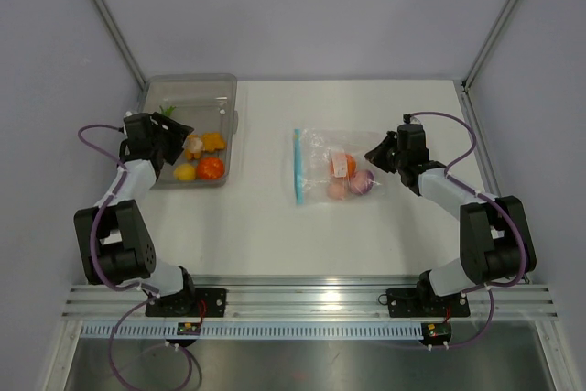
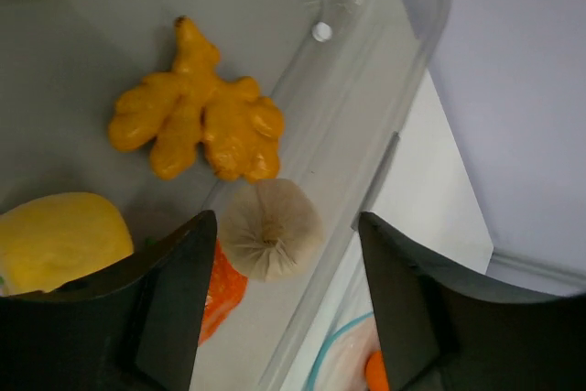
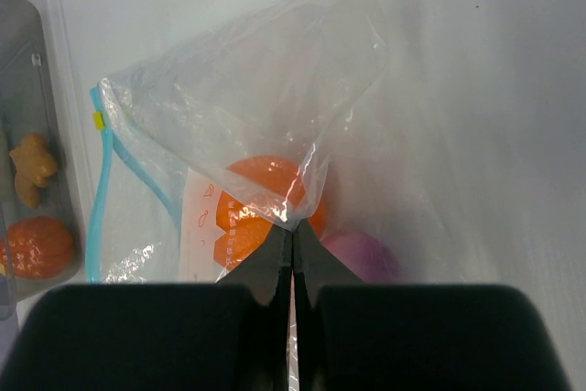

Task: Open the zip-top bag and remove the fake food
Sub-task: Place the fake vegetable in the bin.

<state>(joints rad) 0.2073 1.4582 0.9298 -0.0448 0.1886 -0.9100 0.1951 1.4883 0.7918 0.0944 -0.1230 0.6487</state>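
Jaws on the left gripper (image 1: 172,142) hang over the tray (image 1: 188,91) at the table's (image 1: 265,235) far-left corner, gap unclear from above; the right gripper (image 1: 374,155) touches the zip-top bag (image 1: 316,146) mid-table. Left wrist: spread wide, empty. Right wrist: closed on bag film, fake food (image 3: 252,191) inside blurred.

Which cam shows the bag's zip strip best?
Right wrist: zip strip close up, its two blue tracks parted. Top external shows it whole but thin; left wrist catches only a sliver at bottom edge.
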